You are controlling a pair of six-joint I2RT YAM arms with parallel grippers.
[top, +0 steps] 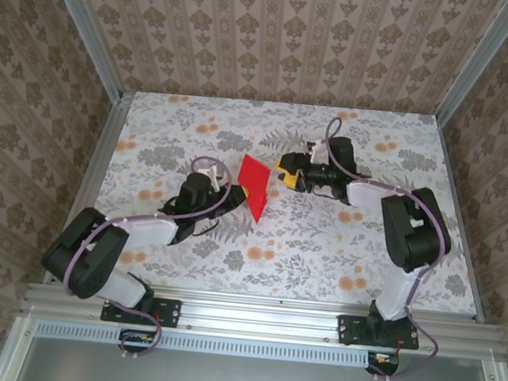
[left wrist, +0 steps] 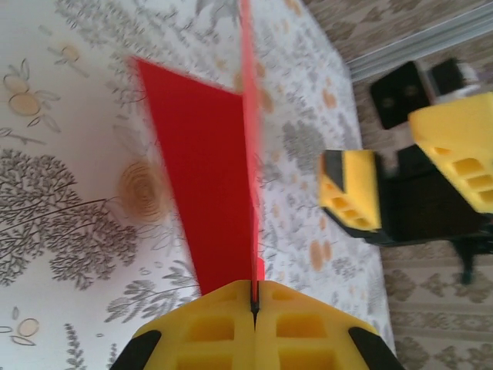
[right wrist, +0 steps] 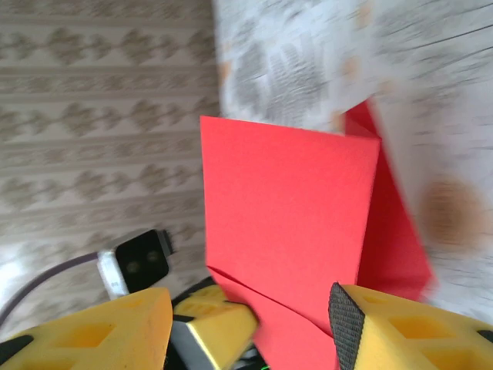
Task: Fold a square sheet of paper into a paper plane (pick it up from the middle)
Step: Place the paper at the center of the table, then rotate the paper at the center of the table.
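The paper (top: 256, 184) is held upright on edge, pinched tight by the left gripper (left wrist: 254, 301) and stretched away from it, while the right gripper (right wrist: 250, 308) is seen spread and empty just beside it.

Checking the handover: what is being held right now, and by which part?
The left gripper is shut on the red paper, pinching its near end. The right gripper is open, holding nothing.

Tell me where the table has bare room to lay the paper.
Free: the near strip of table between the arms, and the far left corner by the rail. Crowded: the middle, where the left gripper holds the paper and the right gripper stands open beside it.
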